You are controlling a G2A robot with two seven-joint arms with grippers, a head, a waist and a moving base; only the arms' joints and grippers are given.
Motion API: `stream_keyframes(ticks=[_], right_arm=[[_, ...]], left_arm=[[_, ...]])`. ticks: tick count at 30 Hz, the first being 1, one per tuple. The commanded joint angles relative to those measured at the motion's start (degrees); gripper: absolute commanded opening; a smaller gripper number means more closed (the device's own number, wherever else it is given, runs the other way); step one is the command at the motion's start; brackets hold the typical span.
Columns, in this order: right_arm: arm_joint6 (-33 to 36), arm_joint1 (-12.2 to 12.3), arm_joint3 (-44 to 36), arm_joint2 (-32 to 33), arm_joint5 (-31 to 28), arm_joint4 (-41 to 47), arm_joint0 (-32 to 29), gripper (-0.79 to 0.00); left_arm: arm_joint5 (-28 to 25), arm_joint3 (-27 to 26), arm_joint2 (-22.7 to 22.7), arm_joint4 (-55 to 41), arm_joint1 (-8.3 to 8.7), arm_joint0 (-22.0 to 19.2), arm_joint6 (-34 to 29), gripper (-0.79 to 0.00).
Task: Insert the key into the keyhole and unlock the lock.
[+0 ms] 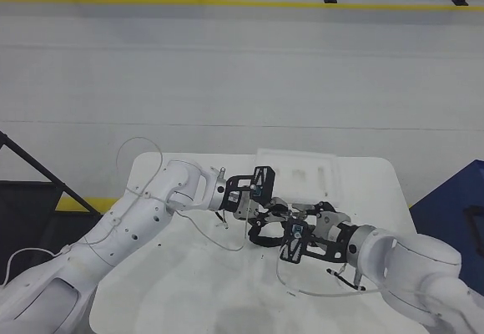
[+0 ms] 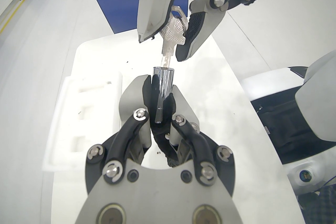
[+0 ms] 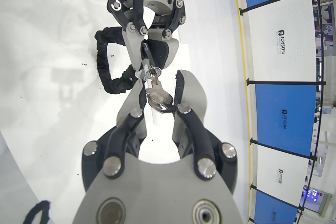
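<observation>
Two arms meet tip to tip above the white table (image 1: 184,284), well clear of the foam tray (image 1: 300,171) at its far edge.

Left wrist view: left claw (image 2: 160,93) is clamped on the lock cylinder (image 2: 164,82), keyhole end outward, so the axis is exposed.

Right wrist view: right claw (image 3: 160,89) is open around the key's bow. The blade is in the keyhole, only a short part of it outside. Judged: there is open air all round for a straight push, then a twist.

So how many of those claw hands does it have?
2. The left gripper holds the lock; the right gripper, facing it, is open around the key, its blade in the keyhole.
</observation>
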Motion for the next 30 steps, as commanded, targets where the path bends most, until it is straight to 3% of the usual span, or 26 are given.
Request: stream_keyframes(ticks=[1, 5, 15, 30], right_arm=[[-0.3, 0.0, 0.0, -0.1, 0.2, -0.6, 0.0, -0.653], [-1.4, -0.1, 0.0, 0.0, -0.1, -0.2, -0.4, -0.785], [-1.9, -0.2, 0.0, 1.7, 1.9, 5.9, -1.4, -0.785], [3.0, -0.6, 0.0, 6.7, 16.4, 24.8, -3.8, -0.785]], left_arm=[[0.0, 0.1, 0.4, -0.1, 0.14, -0.3, 0.2, -0.785], [0.0, 0.2, 0.9, -0.2, 0.43, -0.7, 0.6, -0.785], [0.0, 0.1, 2.3, 0.0, 0.86, -1.6, 1.5, -0.785], [0.0, -0.6, 2.6, 1.3, 1.25, -2.0, 2.1, -0.785]])
